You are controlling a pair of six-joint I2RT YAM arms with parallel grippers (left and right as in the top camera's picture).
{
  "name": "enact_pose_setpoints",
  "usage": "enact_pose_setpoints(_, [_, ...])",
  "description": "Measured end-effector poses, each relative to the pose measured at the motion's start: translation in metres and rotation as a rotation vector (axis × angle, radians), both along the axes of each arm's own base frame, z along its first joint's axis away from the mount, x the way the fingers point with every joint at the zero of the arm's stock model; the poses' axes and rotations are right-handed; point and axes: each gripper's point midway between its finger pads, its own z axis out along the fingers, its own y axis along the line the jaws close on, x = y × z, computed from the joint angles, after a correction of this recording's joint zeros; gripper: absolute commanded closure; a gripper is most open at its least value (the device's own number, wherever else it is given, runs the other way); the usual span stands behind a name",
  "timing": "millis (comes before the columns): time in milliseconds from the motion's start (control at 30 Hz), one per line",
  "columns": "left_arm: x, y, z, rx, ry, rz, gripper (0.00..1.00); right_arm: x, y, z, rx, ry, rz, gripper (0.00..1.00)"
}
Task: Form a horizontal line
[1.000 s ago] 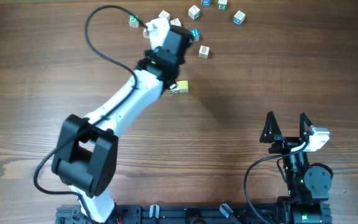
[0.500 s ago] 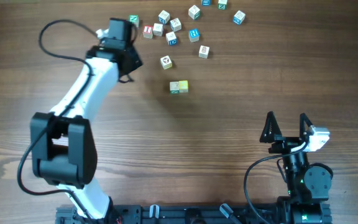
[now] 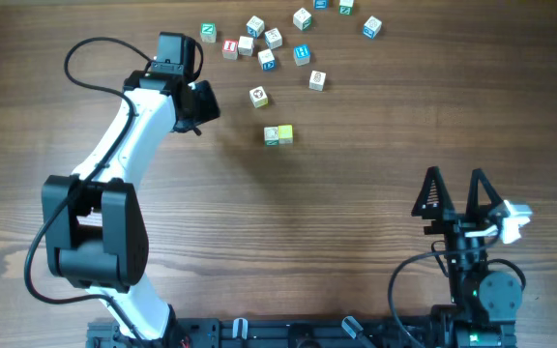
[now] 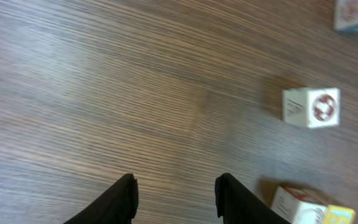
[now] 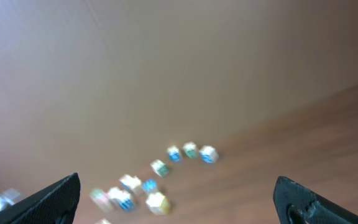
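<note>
Cube pair (image 3: 278, 134) mid-table; lone cube (image 3: 258, 96) just behind; scattered cubes (image 3: 288, 39) farther back.

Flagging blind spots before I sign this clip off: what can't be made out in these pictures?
- Overhead: marks on the scattered small wooden letter cubes are too small to read.
- Left wrist: the whitish and pale yellow cube pair is cut by the bottom edge; another white cube by the top-right corner.
- Right wrist: blurred throughout; those cubes are smudges.
</note>
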Motion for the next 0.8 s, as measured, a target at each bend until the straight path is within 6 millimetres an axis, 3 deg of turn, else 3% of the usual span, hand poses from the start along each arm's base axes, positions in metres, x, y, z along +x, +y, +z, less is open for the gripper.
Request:
enact_pose_setpoints(100, [0.002, -0.006, 0.001, -0.011, -0.012, -0.021, 0.53, -0.003, 0.007, 0.02, 0.031, -0.08, 0.047, 0.0])
enact_pose_setpoints(200, [0.006, -0.013, 0.004, -0.028, -0.032, -0.037, 0.53, 0.003, 0.013, 0.021, 0.034, -0.078, 0.083, 0.0])
enact_pose_setpoints(433, [0.013, -0.04, 0.009, -0.062, -0.081, -0.097, 0.46, 0.045, 0.034, -0.026, -0.005, 0.196, 0.203, 0.0])
enact_pose_setpoints(600, [0.015, -0.047, 0.012, -0.072, -0.099, -0.11, 0.46, 0.104, 0.061, -0.025, -0.054, 0.414, 0.361, 0.0])
enact_pose_setpoints(800, [0.034, -0.052, 0.023, -0.125, -0.178, -0.051, 0.46, 0.14, 0.097, -0.077, 0.012, 0.744, 0.568, 0.0])
